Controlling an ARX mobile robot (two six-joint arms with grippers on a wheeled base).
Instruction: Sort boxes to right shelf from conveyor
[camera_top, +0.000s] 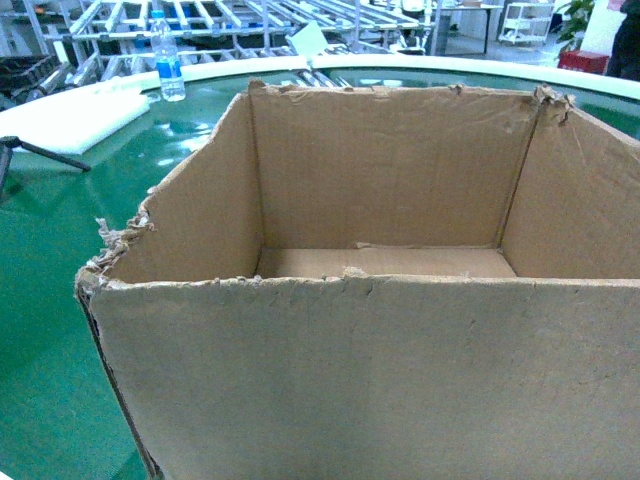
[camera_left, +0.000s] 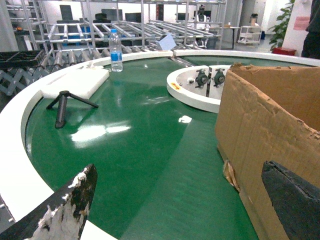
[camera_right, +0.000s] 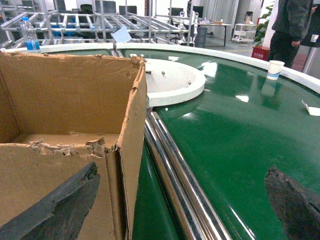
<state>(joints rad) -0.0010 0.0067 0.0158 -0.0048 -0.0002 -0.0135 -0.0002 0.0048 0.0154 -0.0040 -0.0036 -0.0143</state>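
Note:
A large open brown cardboard box (camera_top: 400, 380) with torn top edges stands on the green conveyor (camera_top: 50, 300) and fills most of the head view. It is empty inside. My left gripper (camera_left: 185, 200) is open at the box's left side (camera_left: 250, 130); one fingertip (camera_left: 295, 195) lies against that wall, the other (camera_left: 75, 200) is over the belt. My right gripper (camera_right: 180, 200) is open around the box's right corner (camera_right: 131, 145), with one finger (camera_right: 55, 210) on the cardboard. Silver steel shelf racks (camera_top: 200, 20) stand behind the belt; I cannot tell which is the right shelf.
A water bottle (camera_top: 168, 60) and a white foam slab (camera_top: 70, 115) sit on the belt's far left. A small black tripod (camera_left: 62, 105) lies nearby. A white hub (camera_left: 192, 92) and steel rails (camera_right: 175, 165) flank the box. A paper cup (camera_right: 274, 69) and a person (camera_right: 290, 25) are at far right.

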